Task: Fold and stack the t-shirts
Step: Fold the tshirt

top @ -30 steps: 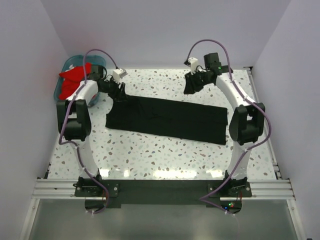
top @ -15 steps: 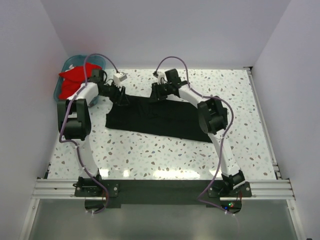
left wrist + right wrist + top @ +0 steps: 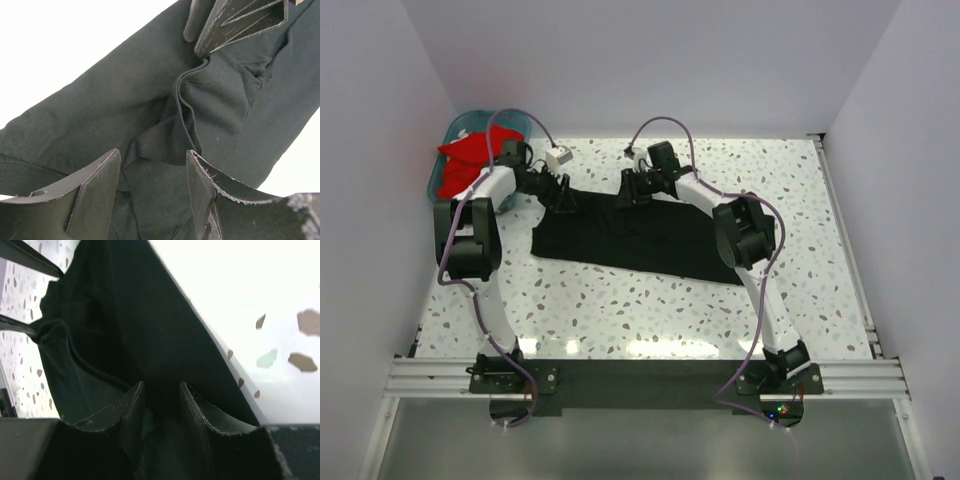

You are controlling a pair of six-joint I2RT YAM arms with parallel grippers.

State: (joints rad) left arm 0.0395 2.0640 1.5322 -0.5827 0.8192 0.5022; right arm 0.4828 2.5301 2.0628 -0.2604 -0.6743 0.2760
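Note:
The black t-shirt (image 3: 630, 235) lies on the speckled table, its right end still flat out to the right. My left gripper (image 3: 563, 197) sits low at its far left corner with the jaws open, and black cloth (image 3: 150, 100) lies between and under them (image 3: 152, 185). My right gripper (image 3: 628, 192) is at the shirt's far edge near the middle, its jaws close together on a fold of black cloth (image 3: 162, 410). The right gripper's fingers (image 3: 240, 20) also show at the top of the left wrist view. Red t-shirts (image 3: 468, 160) lie heaped in the basket.
A teal plastic basket (image 3: 460, 125) stands at the far left corner, beside the left arm. Bare speckled table (image 3: 650, 310) lies in front of the shirt and at the right (image 3: 810, 220). White walls close in three sides.
My right gripper moved over to the left and down to the shirt's far edge. In the last half second it moved a little. The left gripper stayed in place.

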